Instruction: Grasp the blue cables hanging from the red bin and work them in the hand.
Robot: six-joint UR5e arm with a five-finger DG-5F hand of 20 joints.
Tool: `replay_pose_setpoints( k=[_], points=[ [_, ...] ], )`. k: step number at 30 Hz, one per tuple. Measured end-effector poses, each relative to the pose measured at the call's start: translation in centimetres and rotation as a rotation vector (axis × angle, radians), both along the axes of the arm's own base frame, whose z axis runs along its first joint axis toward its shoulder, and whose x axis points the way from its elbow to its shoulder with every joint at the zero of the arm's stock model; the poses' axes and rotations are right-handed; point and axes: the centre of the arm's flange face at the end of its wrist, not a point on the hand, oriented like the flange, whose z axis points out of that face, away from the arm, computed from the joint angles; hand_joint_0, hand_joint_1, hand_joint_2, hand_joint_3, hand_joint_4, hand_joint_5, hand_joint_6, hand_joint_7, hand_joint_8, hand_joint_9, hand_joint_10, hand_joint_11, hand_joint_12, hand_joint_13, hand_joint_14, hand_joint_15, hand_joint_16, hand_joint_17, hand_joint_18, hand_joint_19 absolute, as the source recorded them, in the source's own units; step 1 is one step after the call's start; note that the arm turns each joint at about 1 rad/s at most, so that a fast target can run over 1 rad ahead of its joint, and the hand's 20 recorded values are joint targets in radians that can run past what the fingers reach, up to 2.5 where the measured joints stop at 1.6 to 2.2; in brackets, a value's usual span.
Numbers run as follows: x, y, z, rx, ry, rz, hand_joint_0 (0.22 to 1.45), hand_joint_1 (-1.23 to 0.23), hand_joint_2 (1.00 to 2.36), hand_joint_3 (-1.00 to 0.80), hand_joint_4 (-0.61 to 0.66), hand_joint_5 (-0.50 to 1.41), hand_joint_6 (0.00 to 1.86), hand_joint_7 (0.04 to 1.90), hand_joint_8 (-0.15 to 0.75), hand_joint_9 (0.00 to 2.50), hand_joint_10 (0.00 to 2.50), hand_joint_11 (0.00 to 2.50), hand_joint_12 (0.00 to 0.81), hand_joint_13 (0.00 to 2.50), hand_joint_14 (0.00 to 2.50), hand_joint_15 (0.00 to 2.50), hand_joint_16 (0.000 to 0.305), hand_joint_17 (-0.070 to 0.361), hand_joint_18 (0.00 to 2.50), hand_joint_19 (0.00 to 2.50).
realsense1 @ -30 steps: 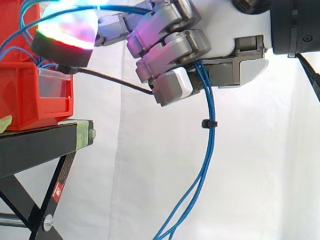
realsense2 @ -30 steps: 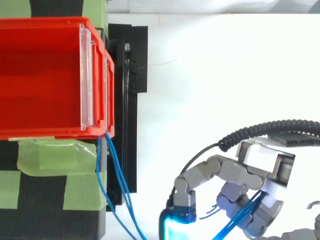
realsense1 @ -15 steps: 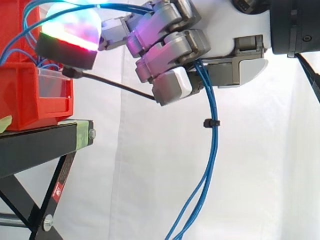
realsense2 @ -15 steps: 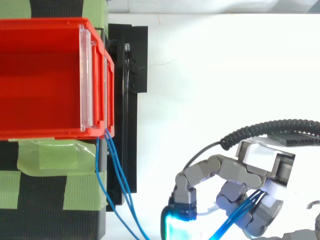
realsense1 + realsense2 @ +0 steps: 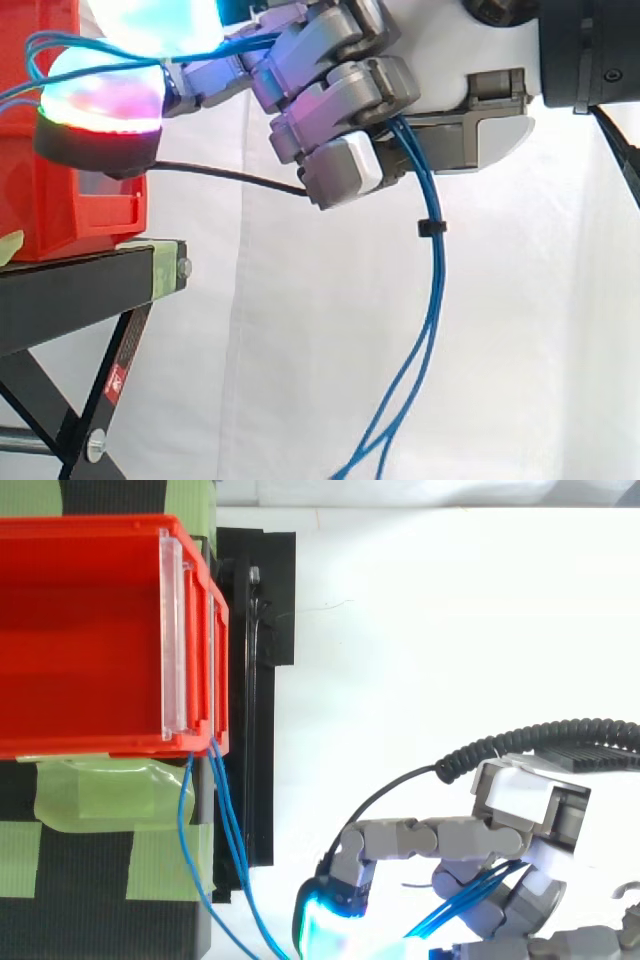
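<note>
Several blue cables (image 5: 432, 300) pass through the hand (image 5: 340, 90), whose fingers (image 5: 340, 170) are curled round them against the palm. In the side view the hand sits at 12 o'clock, and the cables drop from under it toward 6 o'clock, bound by a small black tie (image 5: 430, 228) just below the palm. Toward 9 o'clock the strands run from the fingers to the red bin (image 5: 60, 215), which rests on the black stand (image 5: 70, 290). A glowing fingertip pad (image 5: 100, 100), cyan over red, overlaps the bin's face; whether it touches cannot be told. From above, the hand is at 5 o'clock, and the cables leave the bin's near corner and head to 6 o'clock beside green tape (image 5: 100, 795).
</note>
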Motion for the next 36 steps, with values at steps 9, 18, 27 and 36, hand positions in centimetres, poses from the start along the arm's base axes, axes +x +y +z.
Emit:
replay_pose_setpoints(
  k=[9,18,27,36],
  points=[
    [0.01,0.02,0.02,0.001,-0.001,0.001,1.05,-0.74,1.05,0.19,0.25,0.64,0.01,1.34,0.535,1.78,2.5,2.5,0.712,2.02,2.5,1.97,0.237,0.178,2.5,0.65],
    [0.03,0.0,-0.01,0.0,-0.001,0.001,0.79,-0.68,1.01,-0.59,0.27,0.47,0.01,1.34,0.535,1.78,2.5,2.5,0.712,2.02,2.5,1.97,0.237,0.178,2.5,0.65],
    [0.08,0.0,0.05,0.002,-0.006,0.0,0.82,-0.72,1.01,-0.58,0.23,0.43,0.01,1.43,0.535,1.78,2.5,2.5,0.712,2.02,2.5,1.97,0.237,0.178,2.5,0.65],
    [0.09,0.0,0.06,0.003,-0.008,0.0,1.07,-0.75,1.01,-0.02,0.2,0.3,0.23,1.28,0.535,1.78,2.5,2.5,0.712,2.02,2.5,1.97,0.237,0.178,2.5,0.65]
  ],
)
